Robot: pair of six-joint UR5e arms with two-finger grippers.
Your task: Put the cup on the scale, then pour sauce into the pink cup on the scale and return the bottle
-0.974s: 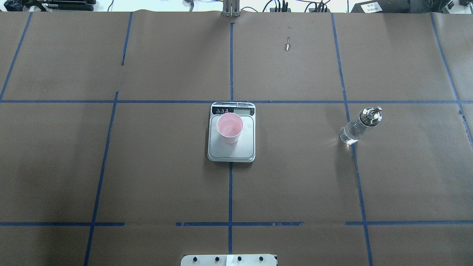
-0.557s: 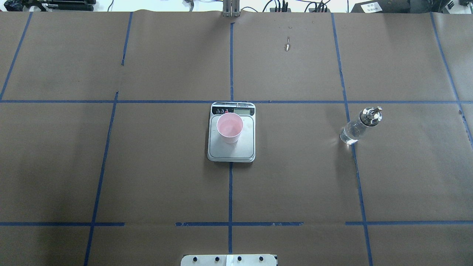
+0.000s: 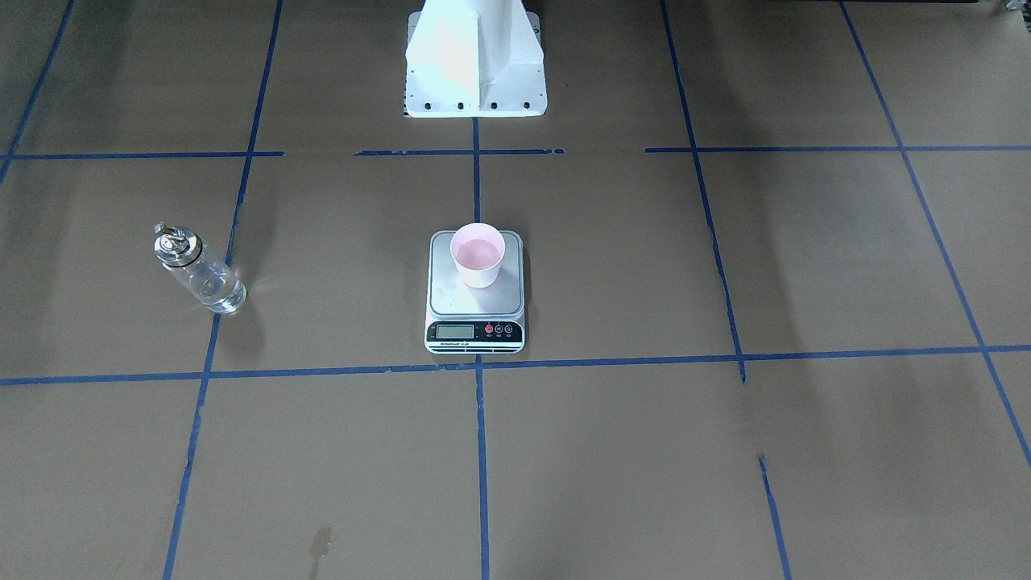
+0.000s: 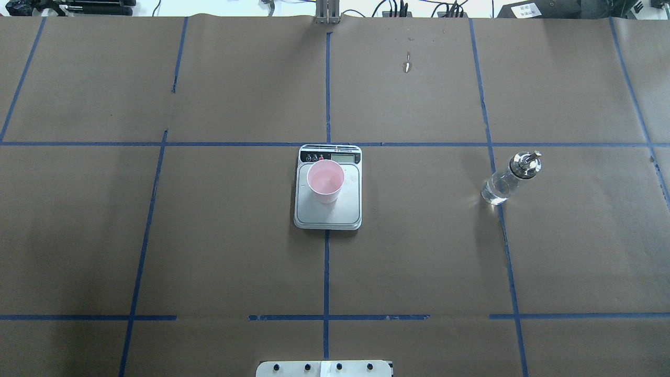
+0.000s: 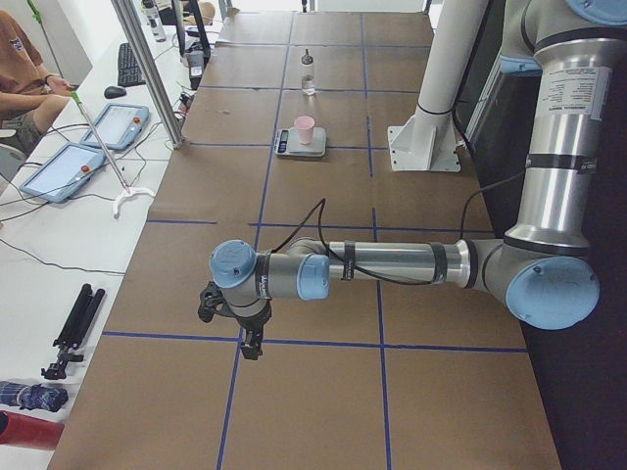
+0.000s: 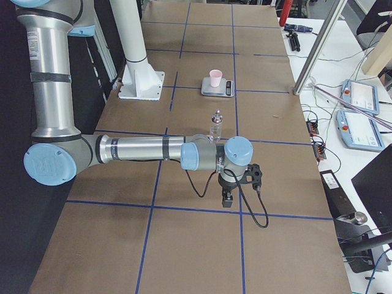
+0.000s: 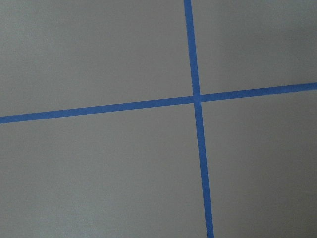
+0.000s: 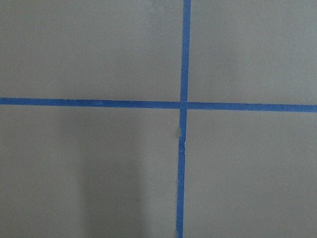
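The pale pink cup (image 4: 325, 180) stands upright on the far half of the silver scale (image 4: 327, 215), also seen as cup (image 3: 478, 256) on scale (image 3: 475, 302). The clear glass bottle (image 4: 505, 180) with its silver spout stands alone on the brown table to the right, holding clear sauce (image 3: 211, 287). Both arms are far from these things, at the table's ends. The left gripper (image 5: 250, 343) and the right gripper (image 6: 228, 199) hang well above bare paper near tape crossings. I cannot tell whether either is open or shut. The wrist views show only paper and blue tape.
The white robot base (image 3: 475, 56) stands at the near table edge behind the scale. Blue tape lines (image 4: 326, 272) grid the brown paper. A side bench holds tablets (image 5: 114, 125) and cables, with a seated person (image 5: 24, 78) beside it. A small mark (image 4: 406, 66) lies far back.
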